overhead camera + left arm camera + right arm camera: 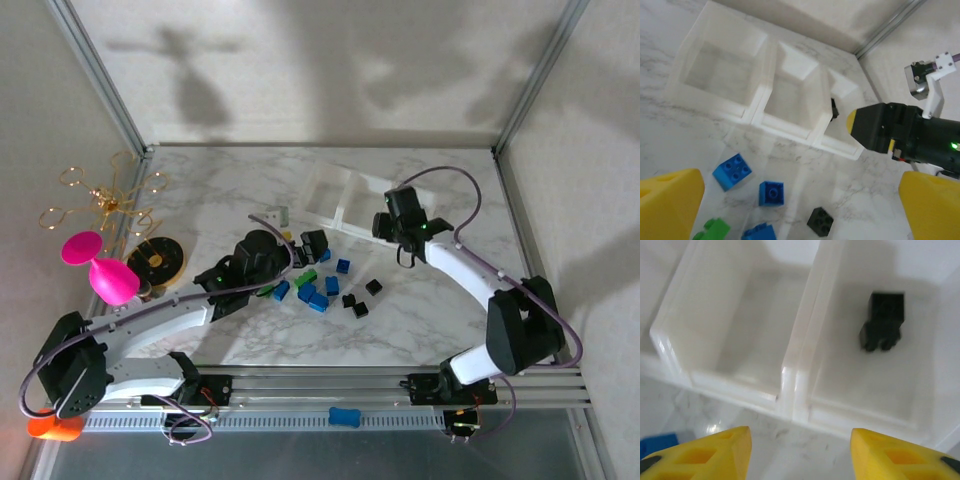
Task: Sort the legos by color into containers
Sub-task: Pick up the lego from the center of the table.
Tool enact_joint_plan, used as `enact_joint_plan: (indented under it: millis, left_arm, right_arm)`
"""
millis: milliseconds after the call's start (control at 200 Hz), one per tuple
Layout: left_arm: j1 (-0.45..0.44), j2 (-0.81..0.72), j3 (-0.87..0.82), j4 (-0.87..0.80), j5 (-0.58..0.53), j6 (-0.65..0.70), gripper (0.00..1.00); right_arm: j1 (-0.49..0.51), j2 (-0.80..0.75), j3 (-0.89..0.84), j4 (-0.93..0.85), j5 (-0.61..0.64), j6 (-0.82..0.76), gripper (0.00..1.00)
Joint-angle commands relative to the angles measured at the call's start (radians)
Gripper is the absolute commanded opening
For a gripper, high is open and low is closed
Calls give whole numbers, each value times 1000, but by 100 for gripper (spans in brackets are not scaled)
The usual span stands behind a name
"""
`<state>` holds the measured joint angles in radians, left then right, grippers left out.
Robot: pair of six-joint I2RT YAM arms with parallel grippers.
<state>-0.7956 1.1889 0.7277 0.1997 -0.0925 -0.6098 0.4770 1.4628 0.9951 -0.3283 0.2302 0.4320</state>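
Hovering with right gripper (800, 455) jaws apart and empty over the containers (790, 385), clearing black legos (883, 320) lying inside at upper right; poising left gripper (802, 202), jaws wide apart, over lower-frame legos (771, 193), likely for pickup.

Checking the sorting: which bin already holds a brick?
The end bin by the right tool holds two black bricks; the middle bin and far bin hold nothing.

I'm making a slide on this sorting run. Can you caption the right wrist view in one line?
Right tool open beside the containers, with two black legos lying in the right-hand bin.
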Motion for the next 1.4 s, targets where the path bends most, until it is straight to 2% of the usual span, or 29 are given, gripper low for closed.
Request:
enact_joint_plan:
  millis: [0, 155, 355, 681, 1016, 1397]
  left_arm:
    - [5, -46, -24, -40, 10, -25, 100]
    - [0, -91, -68, -42, 4, -54, 100]
    - [-6, -130, -117, -23, -5, -88, 100]
    - [-9, -130, -114, -48, -24, -89, 100]
    - [-10, -144, -117, -63, -47, -87, 100]
    - [-10, -152, -112, -74, -51, -85, 100]
  right_arm:
    - [63, -47, -52, -51, -3, 47, 57]
    - [134, -51, -124, -64, -25, 63, 61]
    - [156, -30, -199, -5, -96, 42, 64]
    - [178, 84, -191, 22, -125, -7, 64]
    - [254, 76, -218, -33, -67, 40, 53]
    - [267, 113, -205, -59, -12, 46, 43]
